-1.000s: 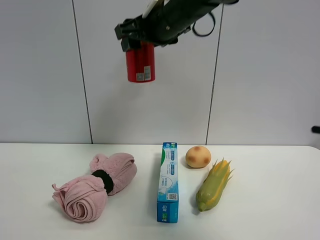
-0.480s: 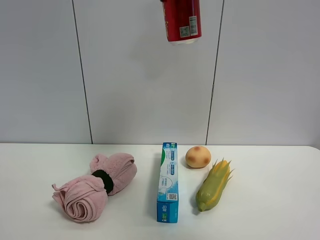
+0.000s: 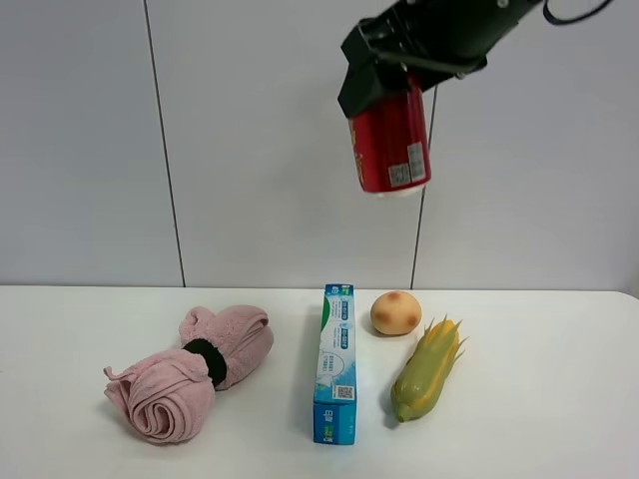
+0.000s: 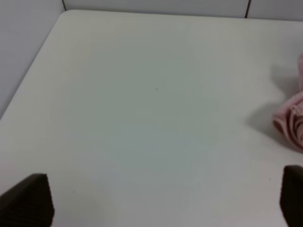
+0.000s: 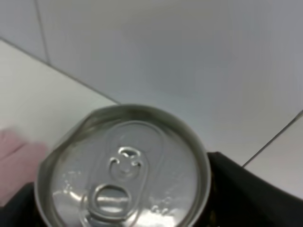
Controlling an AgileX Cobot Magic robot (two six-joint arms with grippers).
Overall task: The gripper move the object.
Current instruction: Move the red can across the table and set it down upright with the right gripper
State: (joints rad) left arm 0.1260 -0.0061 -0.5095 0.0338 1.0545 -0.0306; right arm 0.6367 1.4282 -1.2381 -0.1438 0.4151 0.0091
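The red drink can (image 3: 391,142) hangs high in the air above the potato, in front of the wall, tilted slightly. My right gripper (image 3: 384,75) is shut on the can's upper part. In the right wrist view the can's silver top with pull tab (image 5: 124,168) fills the frame between the black jaws. My left gripper (image 4: 161,201) is open and empty above bare white table; only its two black fingertips (image 4: 28,198) show. The left gripper is out of the exterior view.
On the white table (image 3: 539,399) lie a rolled pink towel (image 3: 190,374), a blue-green long box (image 3: 334,359), a potato (image 3: 395,312) and a corn cob (image 3: 429,369). The pink towel's edge (image 4: 291,125) shows in the left wrist view.
The right gripper carried the can from the upper left up to the frame's top, then down and to the right. The table things have not moved.
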